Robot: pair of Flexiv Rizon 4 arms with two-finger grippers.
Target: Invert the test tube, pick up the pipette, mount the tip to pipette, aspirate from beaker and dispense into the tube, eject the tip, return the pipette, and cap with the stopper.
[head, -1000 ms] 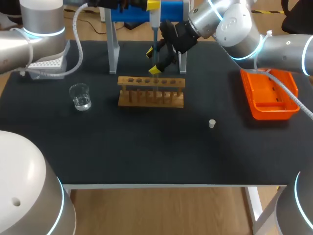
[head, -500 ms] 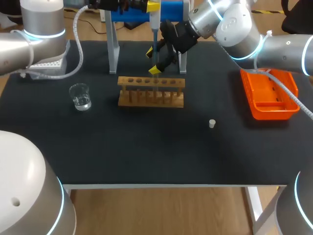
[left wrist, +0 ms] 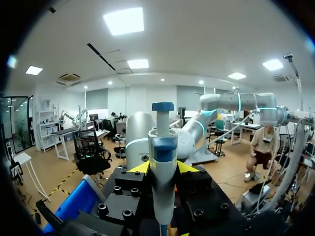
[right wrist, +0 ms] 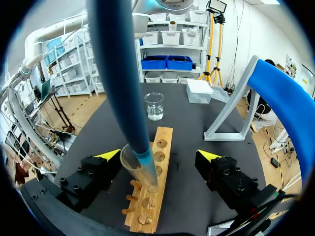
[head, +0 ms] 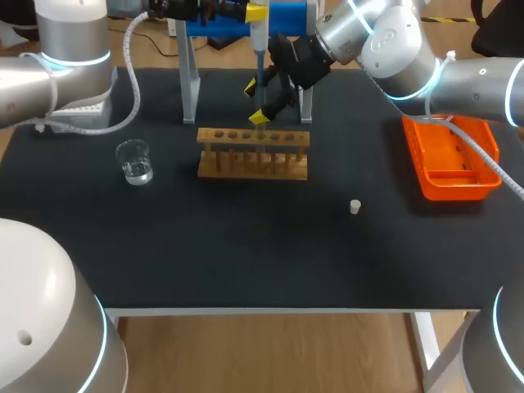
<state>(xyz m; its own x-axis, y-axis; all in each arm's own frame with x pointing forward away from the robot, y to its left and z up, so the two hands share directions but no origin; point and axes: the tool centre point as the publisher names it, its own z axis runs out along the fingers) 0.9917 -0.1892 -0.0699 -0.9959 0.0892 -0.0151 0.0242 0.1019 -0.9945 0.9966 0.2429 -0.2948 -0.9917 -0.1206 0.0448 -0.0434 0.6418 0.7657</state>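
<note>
A black tabletop (head: 246, 254) seen from above, with our two arms coming in from the far corners. Nearest to us, right of the middle, a small white stopper (head: 354, 206) stands alone, well apart from everything else. Farther back, in the middle, sits a wooden test tube rack (head: 254, 164) with a row of holes along its top. To the left of the rack is a glass beaker (head: 134, 161) with a little clear liquid in it. An orange tray (head: 458, 191) lies near the tabletop's right edge.

Just above the rack, our right hand (head: 257, 101) hangs with its fingers spread wide. In the right wrist view a clear test tube (right wrist: 139, 172) stands tilted in one of the rack's holes, between those fingers. Neither yellow tip touches it, so this hand holds nothing.

A pipette (head: 257, 49) comes straight down from above, and its lower end reaches into the tube's open mouth. Our left hand (left wrist: 163, 168) grips the pipette's grey and blue body high up, one yellow tip pressed on each side.

At the back stands a blue stand (head: 286, 16) on grey legs. A white tip box (head: 78, 109) sits in the far left corner.
</note>
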